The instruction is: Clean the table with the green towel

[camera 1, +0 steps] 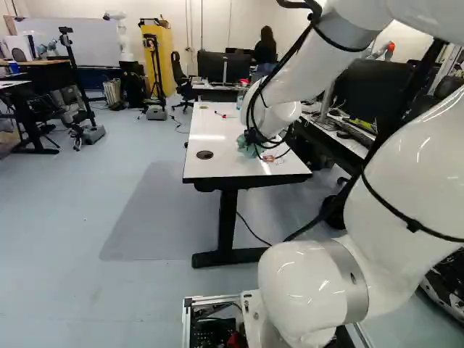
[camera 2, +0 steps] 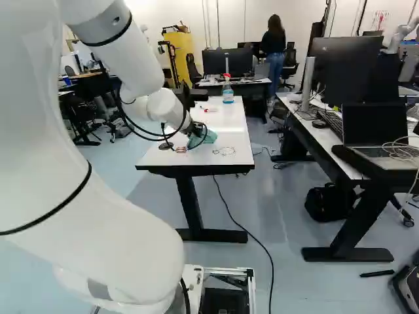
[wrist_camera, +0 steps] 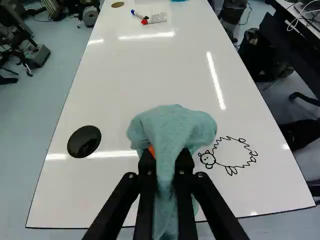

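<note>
1. Clamping the green towel (wrist_camera: pixel 172 125) in the hand (wrist_camera: pixel 166 154), right now, pinching bunched cloth between two nearly closed fingers, short of meeting by the thickness of the folds.
2. Holding it over the near half of the tabletop (wrist_camera: pixel 135 85), right of the round black cover (wrist_camera: pixel 84 141). Fingers still a little above the surface, by the look of it.
3. Look just right of the towel: a black line drawing of a woolly animal (wrist_camera: pixel 208 159), apparently whole, with no visible smear or gap. Still to be wiped, then!
4. Seeing no other ink on the white surface in view; can't tell about under the cloth.
5. Judging it early on: towel in grip and near the marks, wiping of the drawing yet to show. Needing next, probably, lowering and a sweep to the right.
6. Farther off, spot the two markers (wrist_camera: pixel 154 19) and the spray bottle (camera 2: pixel 228 89). Best kept clear of in any longer stroke.
</note>
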Tool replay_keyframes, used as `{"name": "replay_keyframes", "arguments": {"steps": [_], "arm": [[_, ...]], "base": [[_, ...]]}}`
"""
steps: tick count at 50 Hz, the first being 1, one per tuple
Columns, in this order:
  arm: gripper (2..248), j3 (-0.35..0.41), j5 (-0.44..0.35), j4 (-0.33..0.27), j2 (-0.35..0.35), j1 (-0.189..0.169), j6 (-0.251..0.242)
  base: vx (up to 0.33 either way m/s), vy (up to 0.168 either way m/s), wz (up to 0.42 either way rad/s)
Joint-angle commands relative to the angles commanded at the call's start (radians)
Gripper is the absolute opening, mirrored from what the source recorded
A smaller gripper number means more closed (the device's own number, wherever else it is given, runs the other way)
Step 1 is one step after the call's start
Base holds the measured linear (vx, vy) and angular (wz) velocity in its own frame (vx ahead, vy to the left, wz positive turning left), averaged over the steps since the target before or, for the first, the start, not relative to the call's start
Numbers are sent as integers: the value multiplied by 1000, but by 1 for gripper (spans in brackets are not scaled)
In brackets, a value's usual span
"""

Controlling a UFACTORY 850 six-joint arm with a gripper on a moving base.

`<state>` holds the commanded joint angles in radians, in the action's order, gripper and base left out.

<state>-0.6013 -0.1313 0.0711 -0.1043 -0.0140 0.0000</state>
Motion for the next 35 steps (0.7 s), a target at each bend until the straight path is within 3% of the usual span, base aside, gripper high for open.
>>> {"name": "replay_keyframes", "arguments": {"steps": [35], "arm": [[45, -24, 19, -1, 25, 2, 0]], "base": [[0, 0, 0]]}}
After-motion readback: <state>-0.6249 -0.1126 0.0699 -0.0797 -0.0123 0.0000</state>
